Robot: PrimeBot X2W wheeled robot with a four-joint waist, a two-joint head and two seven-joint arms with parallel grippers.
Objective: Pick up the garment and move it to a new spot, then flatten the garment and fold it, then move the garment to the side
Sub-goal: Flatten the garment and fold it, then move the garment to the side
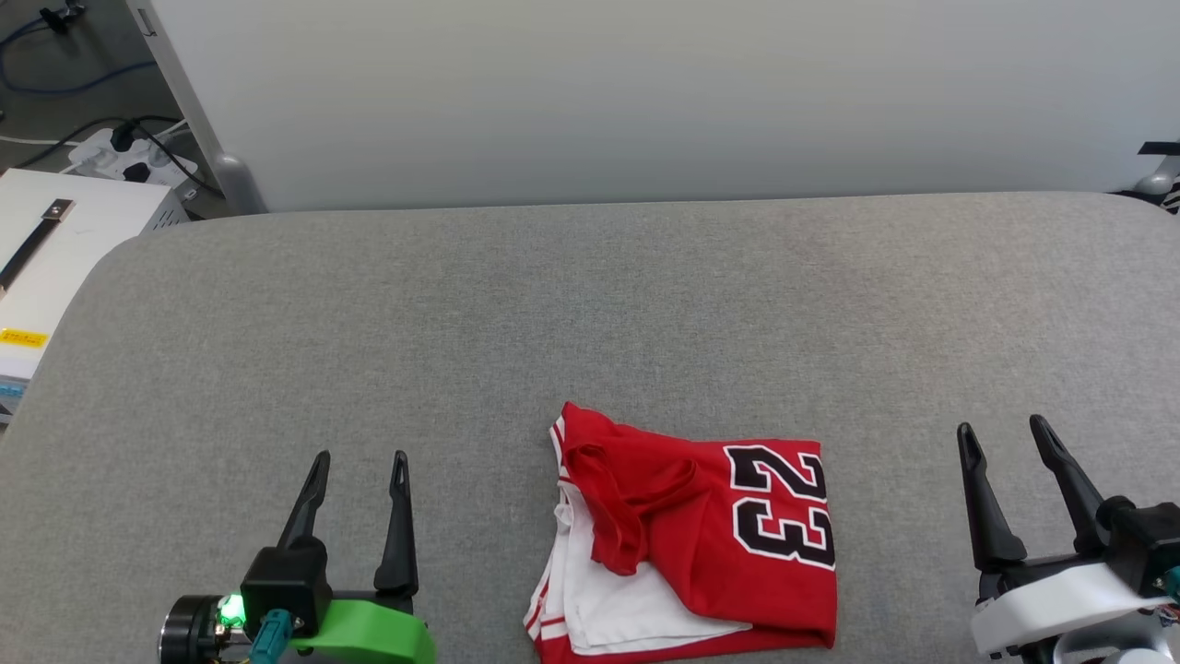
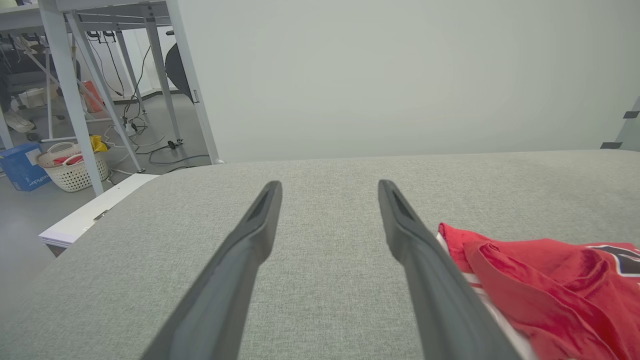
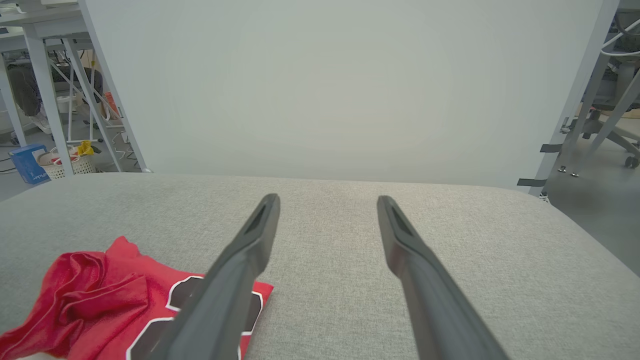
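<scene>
Two end effectors flank the garment, and we see both with fingers spread wide and holding nothing. The left end effector is off the garment's left side and the right end effector off its right, both apart from the cloth and neither clearly nearer. The garment lies loosely bunched on the grey worktop, about as wide as it is deep, collar end leftward and "23" print rightward, so we judge each arm must swing inward toward its own edge.
</scene>
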